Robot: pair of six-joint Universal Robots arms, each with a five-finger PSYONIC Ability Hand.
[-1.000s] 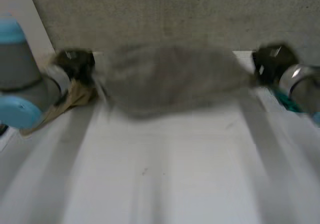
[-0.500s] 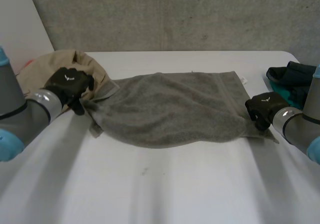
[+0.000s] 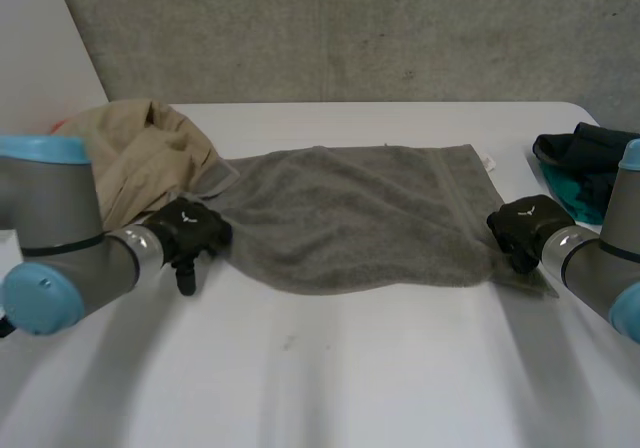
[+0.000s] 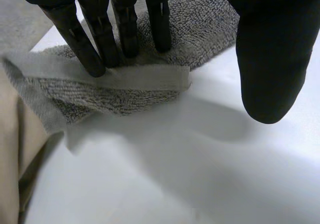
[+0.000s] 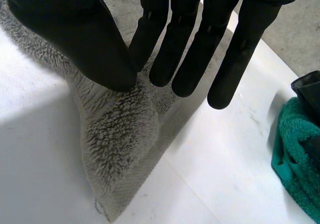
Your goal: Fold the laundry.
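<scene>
Left hand [image 3: 190,230] straight-fingered (right hand [image 3: 522,226] low).

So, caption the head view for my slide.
Black left hand presses one corner of the grey terry towel onto the white table; black right hand pinches another.

Grey towel [image 3: 350,218], left robot hand [image 3: 190,233], right robot hand [image 3: 525,228], seemingly touching its ends

White counter [image 3: 380,368]: carries all items. Grey concrete wall [image 3: 350,28]: behind the far edge. Crumpled beige cloth [image 3: 150,153]: heaped at the far left corner of the counter. Teal terry cloth [image 5: 295,149]: at the right edge, touching a dark bundle [image 3: 585,148], apparently folded fabric.
</scene>
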